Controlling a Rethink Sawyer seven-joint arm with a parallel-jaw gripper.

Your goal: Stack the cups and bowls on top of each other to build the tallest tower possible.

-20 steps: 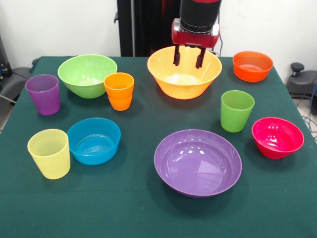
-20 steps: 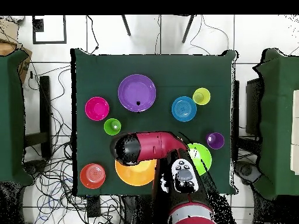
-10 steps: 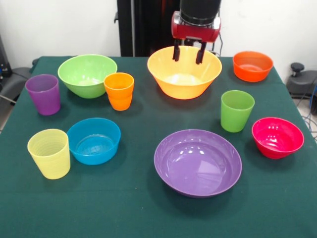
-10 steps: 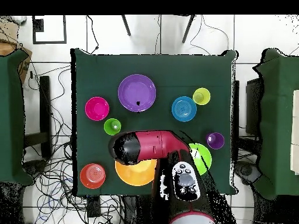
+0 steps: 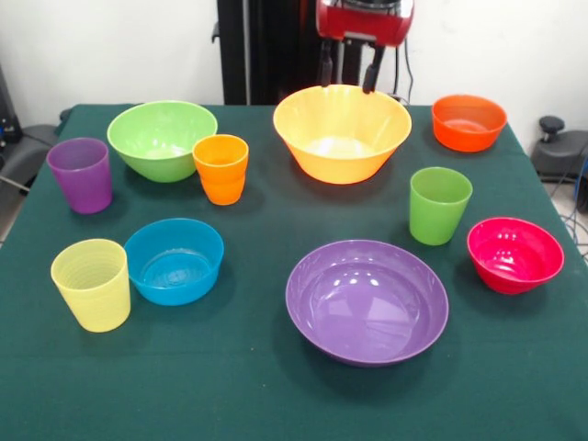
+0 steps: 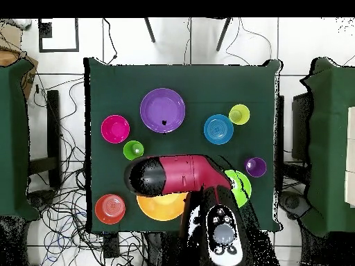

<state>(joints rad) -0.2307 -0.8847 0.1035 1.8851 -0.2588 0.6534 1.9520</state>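
Note:
My gripper hangs open and empty above the far rim of the large orange-yellow bowl. No tower shows, since every piece stands singly on the green cloth. The purple bowl is nearest the front. The pink-red bowl, green cup and orange-red bowl are on the right. On the left stand the light green bowl, orange cup, purple cup, blue bowl and pale yellow cup. From overhead the arm hides the orange cup.
The table is covered in dark green cloth. A black column rises behind it. In the overhead view, cables lie on the floor and other green tables stand at both sides.
The gripper has risen from inside the orange-yellow bowl's rim to above it, still open. No cup or bowl has moved.

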